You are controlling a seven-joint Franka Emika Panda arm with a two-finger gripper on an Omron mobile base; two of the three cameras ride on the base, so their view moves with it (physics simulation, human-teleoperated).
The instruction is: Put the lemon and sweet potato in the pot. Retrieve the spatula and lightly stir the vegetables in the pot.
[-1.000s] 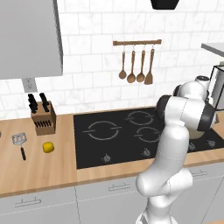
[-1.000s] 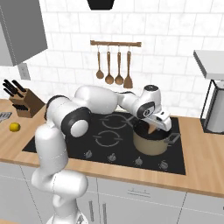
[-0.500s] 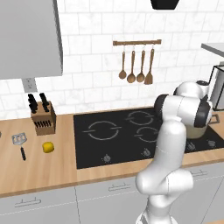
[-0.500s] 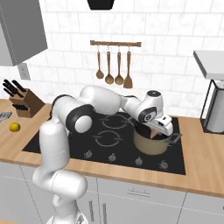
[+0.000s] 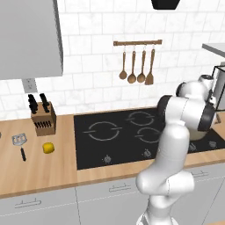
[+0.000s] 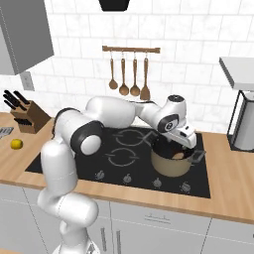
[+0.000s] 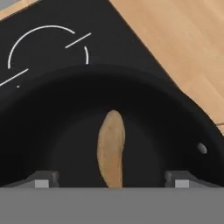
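Observation:
The brown-orange sweet potato [image 7: 111,148] lies on the bottom of the dark pot [image 7: 183,127], free between my gripper's [image 7: 111,181] wide-apart fingertips [image 7: 41,180]; the gripper is open. In the right base view my gripper [image 6: 181,145] hangs over the pot [image 6: 168,167], which stands on the cooktop's front right burner, with a bit of the sweet potato [image 6: 178,156] showing inside. The yellow lemon [image 5: 48,148] sits on the wooden counter left of the cooktop. Left of the lemon lies the spatula [image 5: 19,141], its slotted metal head towards the wall and its black handle towards the front edge.
A knife block [image 5: 42,117] stands behind the lemon by the wall. Wooden spoons and a wooden turner [image 5: 137,67] hang on a rail over the black cooktop [image 5: 114,136]. A metal appliance [image 6: 244,130] stands on the counter right of the pot.
My hand came down to the pot and the gripper opened. The sweet potato left the fingers and now lies in the pot.

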